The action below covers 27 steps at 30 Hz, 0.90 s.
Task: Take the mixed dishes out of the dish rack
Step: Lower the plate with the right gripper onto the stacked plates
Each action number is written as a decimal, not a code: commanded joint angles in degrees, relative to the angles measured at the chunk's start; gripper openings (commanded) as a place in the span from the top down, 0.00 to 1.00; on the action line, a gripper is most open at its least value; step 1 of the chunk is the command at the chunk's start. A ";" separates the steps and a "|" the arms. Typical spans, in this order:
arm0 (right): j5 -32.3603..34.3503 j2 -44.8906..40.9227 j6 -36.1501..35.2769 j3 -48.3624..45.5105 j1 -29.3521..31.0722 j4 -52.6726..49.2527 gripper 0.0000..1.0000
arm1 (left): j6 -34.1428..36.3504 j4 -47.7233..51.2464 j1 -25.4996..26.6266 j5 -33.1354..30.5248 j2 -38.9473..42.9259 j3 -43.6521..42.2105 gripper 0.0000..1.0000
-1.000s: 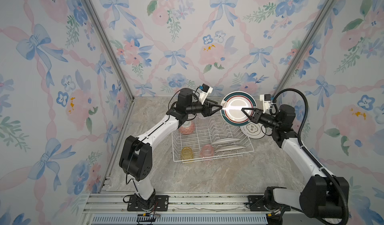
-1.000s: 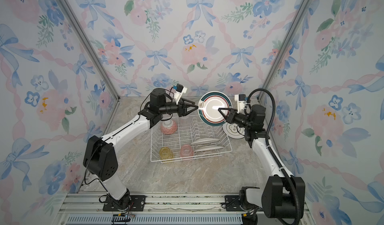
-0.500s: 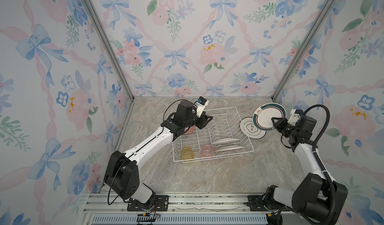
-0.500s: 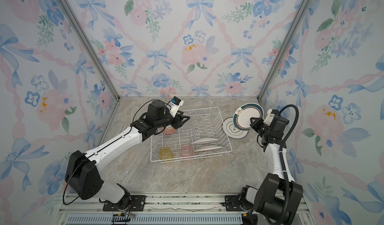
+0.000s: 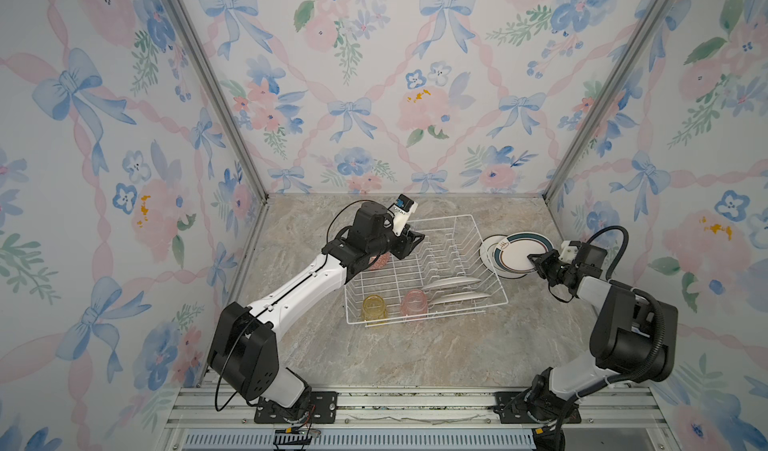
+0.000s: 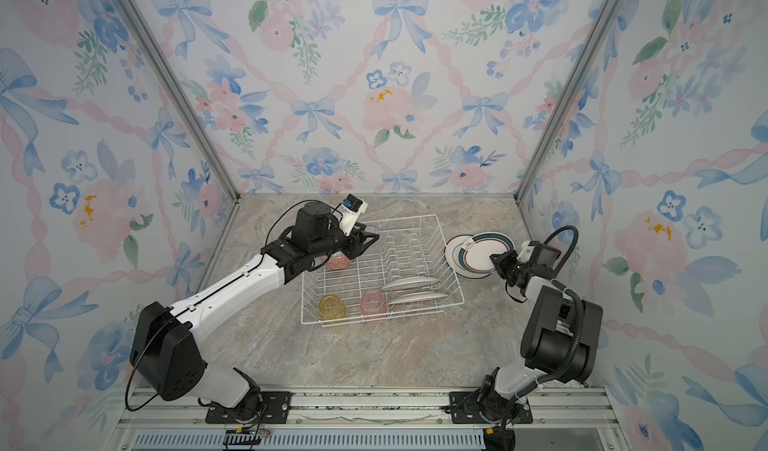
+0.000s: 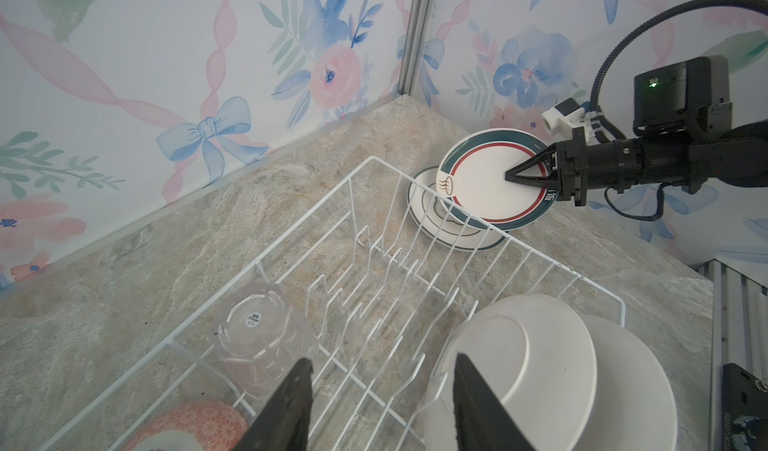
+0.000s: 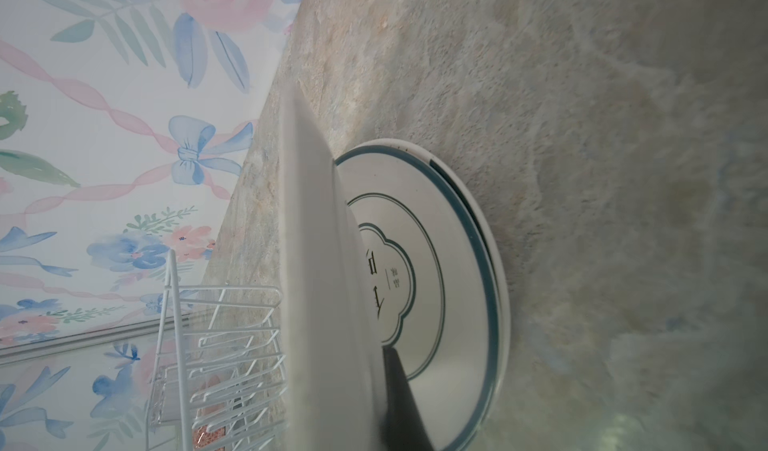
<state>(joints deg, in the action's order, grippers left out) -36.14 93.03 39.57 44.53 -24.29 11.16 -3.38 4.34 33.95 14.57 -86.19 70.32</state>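
Left pincer [image 7: 382, 407] hangs above the far left part of the dish rack [image 5: 415, 274]. Its two black, wedge-shaped fingers [image 7: 291, 407] stand apart and nothing is between them. The rack is a rectangular basket of thin white wire with a row of upright bent prongs along its middle. It sits on the table [image 5: 415, 357], which has a beige and grey marbled, stone-like surface.

Under the left arm, in the far left corner of the rack, lies the pink-red bowl [image 5: 380, 260] with a fine net pattern; most of it is hidden. Just beside it the clear tumbler [image 7: 262, 336] stands upside down, faceted and see-through. At the near edge of the rack the yellow tumbler [image 5: 375, 306] and the pink tumbler [image 5: 413, 303] stand side by side, both translucent and round.

To their right two plain white plates, the farther plate [image 5: 451, 282] and the nearer plate [image 5: 457, 297], lean on edge close together.

Outside the rack, just beside its right wall, a flat plate [image 7: 436, 220] with thin green lines lies on the table. Over it is the banded plate [image 5: 519, 250], glossy white with a dark green and a red ring, tilted. The right pincer [image 5: 534, 257] is clamped on its rim. I cannot tell if its low edge touches the flat plate.
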 commanded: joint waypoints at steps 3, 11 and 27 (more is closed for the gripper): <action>-5.84 3.44 4.49 -0.78 0.63 9.74 1.00 | 0.92 0.91 -0.09 0.89 -1.72 2.05 0.50; -6.49 7.69 4.45 0.44 2.31 10.32 1.00 | 0.83 1.02 -0.03 1.78 -3.06 3.06 0.50; -4.91 8.04 0.72 1.39 3.52 4.82 0.73 | 0.74 1.02 0.37 2.83 -3.54 2.37 0.51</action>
<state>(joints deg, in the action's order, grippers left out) -41.58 102.56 43.27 44.47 -21.26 19.64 -3.38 4.45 34.02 16.29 -88.75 71.94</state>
